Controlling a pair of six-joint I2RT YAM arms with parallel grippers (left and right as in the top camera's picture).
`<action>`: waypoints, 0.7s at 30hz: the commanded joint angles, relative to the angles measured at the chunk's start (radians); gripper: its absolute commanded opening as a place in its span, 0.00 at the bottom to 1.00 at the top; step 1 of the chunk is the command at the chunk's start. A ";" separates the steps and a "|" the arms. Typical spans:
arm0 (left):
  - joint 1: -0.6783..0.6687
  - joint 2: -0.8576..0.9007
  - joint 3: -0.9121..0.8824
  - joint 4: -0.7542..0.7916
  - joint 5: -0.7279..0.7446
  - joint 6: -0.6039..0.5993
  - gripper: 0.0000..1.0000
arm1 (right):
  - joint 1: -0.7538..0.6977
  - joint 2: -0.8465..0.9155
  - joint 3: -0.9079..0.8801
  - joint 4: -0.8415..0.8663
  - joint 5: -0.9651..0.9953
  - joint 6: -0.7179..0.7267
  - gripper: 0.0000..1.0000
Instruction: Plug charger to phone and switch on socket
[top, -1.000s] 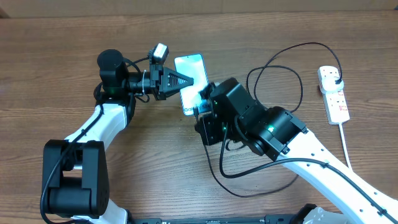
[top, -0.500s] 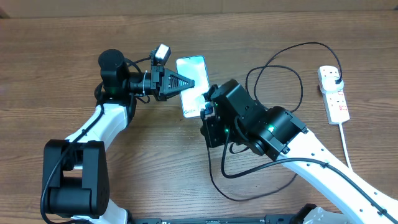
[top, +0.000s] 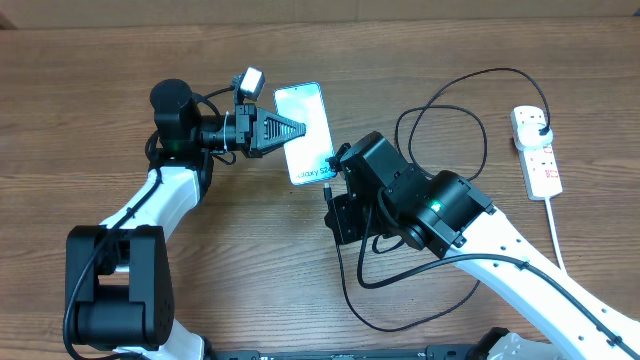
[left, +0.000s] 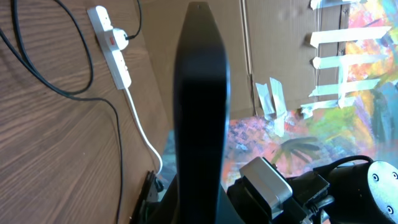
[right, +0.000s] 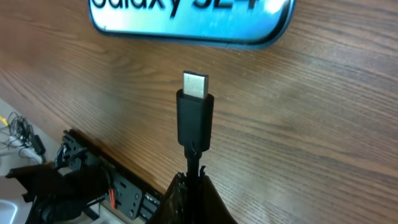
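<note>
The phone (top: 305, 125), with a light screen and "Galaxy" text, is gripped edge-on by my left gripper (top: 296, 128). In the left wrist view it is a dark upright slab (left: 199, 106). My right gripper (top: 334, 192) is shut on the charger's connector (right: 194, 115). The connector's metal tip points at the phone's bottom end (right: 189, 15), a short gap below it and not inserted. The black charger cable (top: 440, 100) loops across the table to its plug, which sits in the white socket (top: 540, 160) at the far right. The socket also shows in the left wrist view (left: 115, 53).
The socket's thick white cord (top: 556, 230) runs toward the front right edge. Slack black cable (top: 400, 320) loops on the wood under my right arm. Taped cardboard (left: 280, 56) stands behind the table.
My left gripper has shifted the phone slightly left and turned it. My right gripper has drawn back a little with the connector, so a gap has opened between tip and phone.
</note>
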 joint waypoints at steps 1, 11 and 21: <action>0.002 -0.004 0.015 0.005 -0.019 0.042 0.04 | -0.005 -0.005 0.014 -0.008 -0.017 -0.001 0.04; -0.002 -0.004 0.015 -0.038 -0.071 -0.054 0.04 | -0.005 -0.002 0.014 -0.014 -0.041 -0.030 0.04; -0.023 -0.004 0.015 -0.040 -0.064 -0.056 0.04 | -0.005 0.015 0.014 -0.008 0.006 -0.049 0.04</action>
